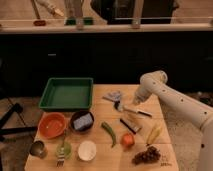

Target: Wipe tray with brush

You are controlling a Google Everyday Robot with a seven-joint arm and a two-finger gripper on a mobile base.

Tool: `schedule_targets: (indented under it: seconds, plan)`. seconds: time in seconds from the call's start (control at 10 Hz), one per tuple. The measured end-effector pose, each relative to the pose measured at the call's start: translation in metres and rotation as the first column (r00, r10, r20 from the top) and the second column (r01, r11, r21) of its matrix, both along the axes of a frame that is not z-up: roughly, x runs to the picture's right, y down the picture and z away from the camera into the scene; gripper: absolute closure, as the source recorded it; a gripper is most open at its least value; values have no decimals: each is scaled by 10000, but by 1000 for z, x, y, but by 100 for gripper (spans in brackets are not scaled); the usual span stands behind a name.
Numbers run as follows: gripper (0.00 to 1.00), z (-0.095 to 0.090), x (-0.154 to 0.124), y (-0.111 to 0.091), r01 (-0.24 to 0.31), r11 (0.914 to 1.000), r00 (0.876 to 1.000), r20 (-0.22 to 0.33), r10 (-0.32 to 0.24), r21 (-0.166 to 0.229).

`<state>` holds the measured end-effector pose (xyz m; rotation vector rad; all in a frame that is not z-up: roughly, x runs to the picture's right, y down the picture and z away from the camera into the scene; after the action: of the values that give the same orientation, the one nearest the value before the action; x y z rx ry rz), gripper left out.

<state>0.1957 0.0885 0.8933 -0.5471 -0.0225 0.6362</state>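
The green tray (66,93) lies at the table's back left with nothing in it. The white-handled brush (132,110) lies flat on the table right of centre, its pale head (119,106) to the left and its dark tip to the right. My gripper (135,101) points down a little way above the brush's handle, not touching it. It does not hold the brush. The tray is well to the left of the gripper.
A grey cloth (113,95) lies behind the brush and a wood-and-dark block brush (130,125) in front of it. Also on the table: orange bowl (51,125), dark bowl with sponge (82,121), green chili (110,133), tomato (128,140), grapes (149,155), white cup (87,150).
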Motion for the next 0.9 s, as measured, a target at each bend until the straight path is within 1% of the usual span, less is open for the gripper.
schedule_targets:
  seconds: [0.2, 0.3, 0.6, 0.9]
  plan:
    - [28, 2, 1, 6, 68, 9995, 10000, -2, -68, -301]
    - [21, 5, 1, 10, 106, 9987, 9999, 9, -106, -498]
    - [20, 10, -1, 22, 279, 9950, 9996, 65, -274, -961]
    - [20, 10, 2, 27, 344, 9928, 9994, 70, -338, -1148]
